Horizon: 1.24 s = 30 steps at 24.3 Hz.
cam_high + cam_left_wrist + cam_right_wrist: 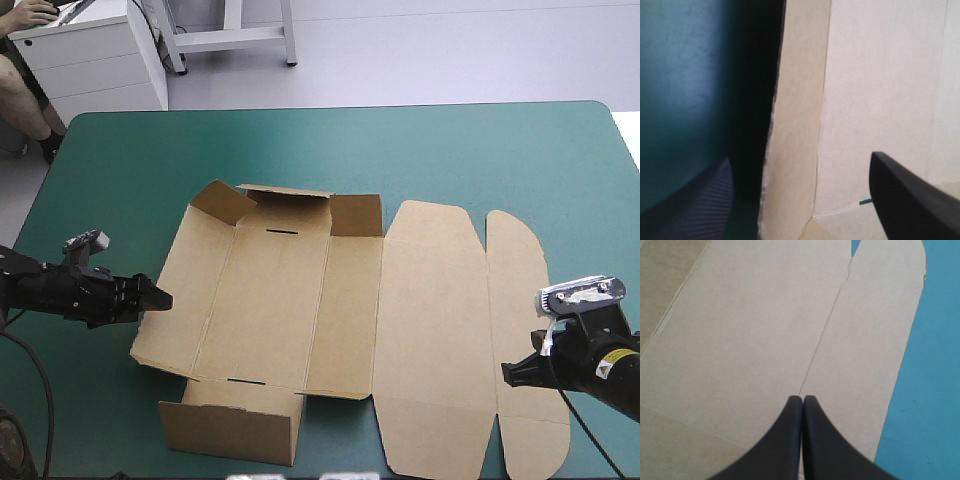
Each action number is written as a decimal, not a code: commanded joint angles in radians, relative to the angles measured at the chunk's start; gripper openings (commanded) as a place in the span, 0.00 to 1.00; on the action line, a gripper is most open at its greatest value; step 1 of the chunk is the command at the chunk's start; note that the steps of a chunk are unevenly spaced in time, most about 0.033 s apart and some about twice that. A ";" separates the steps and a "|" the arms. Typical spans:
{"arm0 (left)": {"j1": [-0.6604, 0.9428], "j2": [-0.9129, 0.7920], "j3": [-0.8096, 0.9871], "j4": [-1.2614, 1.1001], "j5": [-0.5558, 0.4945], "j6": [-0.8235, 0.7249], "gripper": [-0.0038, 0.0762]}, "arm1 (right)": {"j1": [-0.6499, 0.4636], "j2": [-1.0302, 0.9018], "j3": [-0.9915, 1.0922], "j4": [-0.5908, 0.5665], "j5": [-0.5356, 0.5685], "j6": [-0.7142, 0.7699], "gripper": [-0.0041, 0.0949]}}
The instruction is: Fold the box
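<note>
Jaws first: your left jaws are released, the black fingers [905,200] apart, with the free edge of the box [880,90] at its left wall [795,125] between them, unclamped. Your right jaws are clenched to a single point and grasp nothing. They sit over the crease between lid [750,330] and tuck flap [875,340]; the tips are clear of the board.

Item: box, brown board, partly raised, at the middle of the table.
- Far wall [285,212]: up, corner tabs [222,200] turned in.
- Near wall [232,430]: up, toward the table's near edge.
- Left wall: splayed outward.
- Right wall [347,310], lid and rounded tuck flap: flat, reaching toward the table's right edge.

Surround: teal-green cover [480,150], showing beyond the box's far, left and right sides.
</note>
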 commanded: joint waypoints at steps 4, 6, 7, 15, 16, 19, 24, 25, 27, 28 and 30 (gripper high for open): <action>-0.084 0.001 -0.013 -0.045 0.032 0.008 0.72 | -0.005 0.000 -0.024 0.003 -0.041 -0.009 0.02; -0.114 0.022 -0.013 -0.036 0.027 0.010 0.72 | -0.005 0.000 -0.024 0.003 -0.039 -0.009 0.02; -0.125 0.035 -0.013 -0.036 0.027 0.010 0.72 | -0.005 0.000 -0.024 0.003 -0.039 -0.009 0.02; -0.152 0.117 -0.013 -0.040 0.026 0.010 0.58 | -0.005 0.000 -0.024 0.003 -0.039 -0.009 0.02; -0.152 0.122 -0.013 -0.044 0.015 0.010 0.51 | -0.005 0.000 -0.024 0.003 -0.039 -0.009 0.02; -0.152 0.130 -0.013 -0.049 -0.007 0.005 0.19 | -0.005 0.000 -0.024 0.012 -0.039 -0.009 0.02; -0.153 0.132 -0.013 -0.049 -0.012 0.027 0.04 | -0.005 0.000 -0.024 0.029 -0.039 -0.009 0.02; -0.162 0.132 -0.013 -0.052 0.006 0.077 0.04 | -0.005 0.000 -0.024 0.029 -0.039 -0.009 0.02; -0.193 0.132 -0.013 -0.078 -0.004 0.124 0.04 | -0.005 0.000 -0.024 0.026 -0.039 -0.010 0.02; -0.206 0.132 -0.017 -0.077 -0.025 0.124 0.04 | -0.005 0.000 -0.024 0.025 -0.042 -0.010 0.02; -0.228 0.132 -0.049 -0.069 -0.040 0.098 0.04 | -0.005 0.000 -0.024 0.025 -0.053 -0.025 0.02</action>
